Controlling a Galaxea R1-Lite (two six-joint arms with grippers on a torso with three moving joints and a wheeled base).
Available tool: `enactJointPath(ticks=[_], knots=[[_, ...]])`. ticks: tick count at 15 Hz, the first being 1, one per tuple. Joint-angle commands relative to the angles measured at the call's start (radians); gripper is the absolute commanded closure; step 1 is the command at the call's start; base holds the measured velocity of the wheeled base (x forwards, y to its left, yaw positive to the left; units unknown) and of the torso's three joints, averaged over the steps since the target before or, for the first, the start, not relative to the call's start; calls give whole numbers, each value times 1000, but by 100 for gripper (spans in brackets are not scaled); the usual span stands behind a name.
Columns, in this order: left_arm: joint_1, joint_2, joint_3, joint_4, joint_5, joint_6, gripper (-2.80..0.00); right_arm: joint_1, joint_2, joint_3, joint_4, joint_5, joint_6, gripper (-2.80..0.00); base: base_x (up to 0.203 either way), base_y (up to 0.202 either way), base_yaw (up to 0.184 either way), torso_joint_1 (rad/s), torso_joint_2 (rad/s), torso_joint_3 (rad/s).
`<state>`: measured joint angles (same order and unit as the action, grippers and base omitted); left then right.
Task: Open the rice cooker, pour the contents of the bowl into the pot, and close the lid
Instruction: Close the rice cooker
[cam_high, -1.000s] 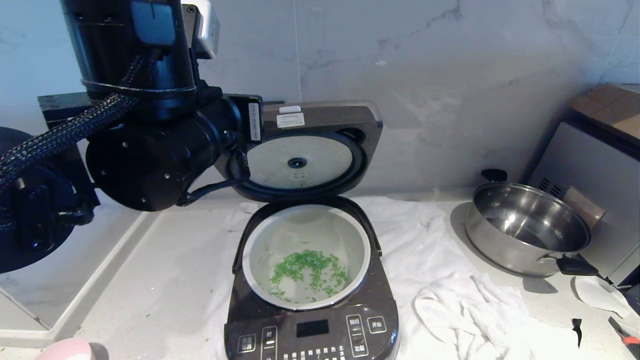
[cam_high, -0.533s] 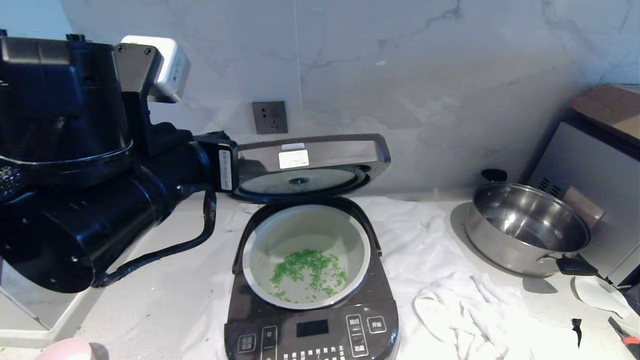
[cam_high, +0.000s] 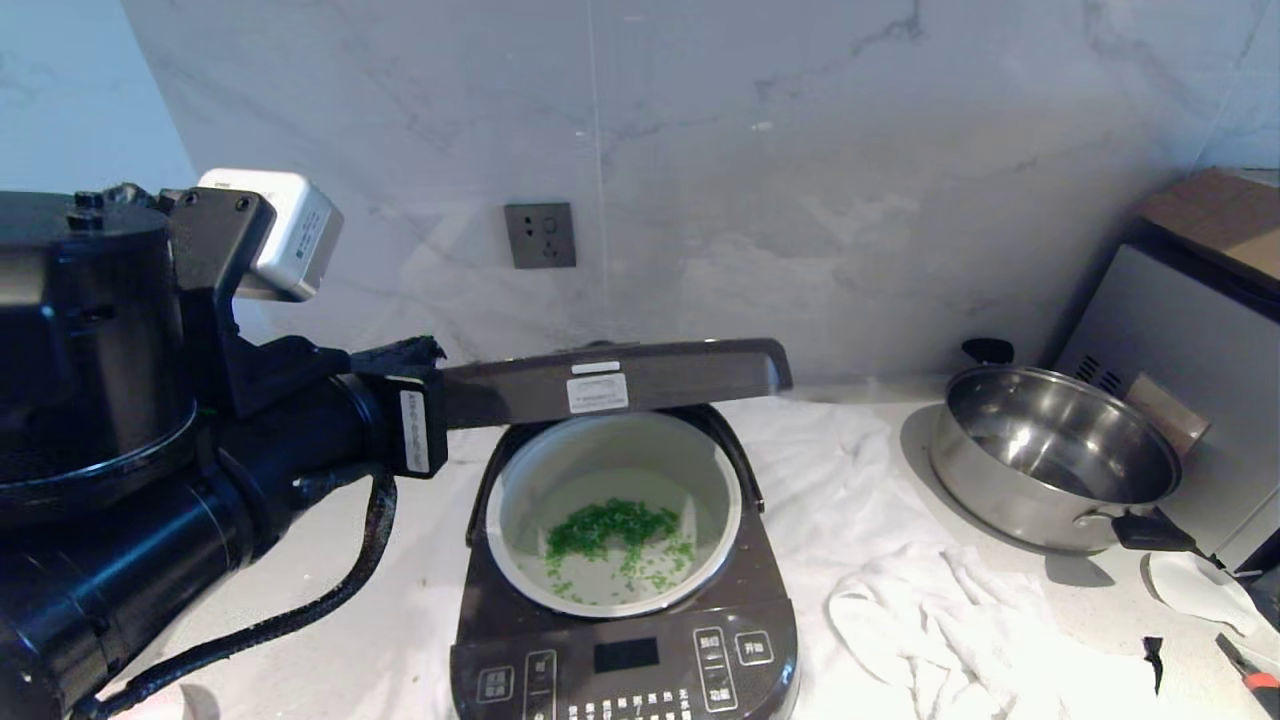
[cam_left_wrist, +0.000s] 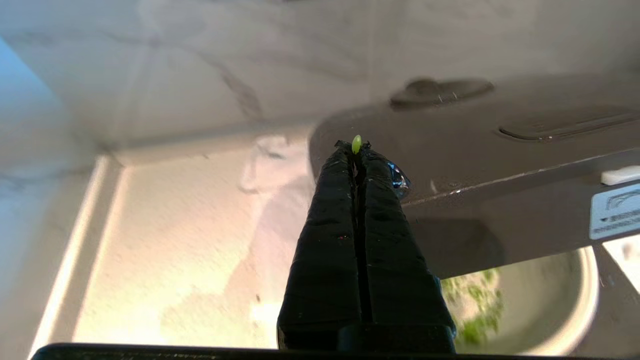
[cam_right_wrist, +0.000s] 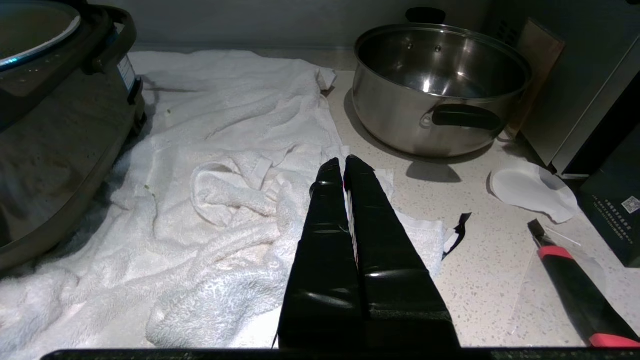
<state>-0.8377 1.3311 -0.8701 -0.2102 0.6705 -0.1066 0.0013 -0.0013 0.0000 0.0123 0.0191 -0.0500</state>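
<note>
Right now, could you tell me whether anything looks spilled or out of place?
Yes: a green bit is stuck at the tip of the shut left gripper, which rests on the half-lowered lid. A white towel lies crumpled beside the rice cooker.

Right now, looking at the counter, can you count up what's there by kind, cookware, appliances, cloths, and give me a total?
Rice cookers: 1, the rice cooker with its lid partly lowered over the pot
Steel pans: 1, the steel pan
White towels: 1, the white towel, rumpled
Red-and-black handled tools: 1, the tool
Total: 4
</note>
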Motion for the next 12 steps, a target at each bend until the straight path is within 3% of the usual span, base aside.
enactJointPath(ticks=[1,5,7,12], knots=[[-27,7,27,-1,1,-13,0,0,1,0,0,1,-1,0,0,0,0,0,0,0],[-121,-3,109,-11,-16,-85,0,0,1,0,0,1,-1,0,0,0,0,0,0,0],[-124,-17,131,-11,-25,-116,0,0,1,0,0,1,-1,0,0,0,0,0,0,0],[-125,-73,246,-12,-145,-127,0,0,1,0,0,1,-1,0,0,0,0,0,0,0]])
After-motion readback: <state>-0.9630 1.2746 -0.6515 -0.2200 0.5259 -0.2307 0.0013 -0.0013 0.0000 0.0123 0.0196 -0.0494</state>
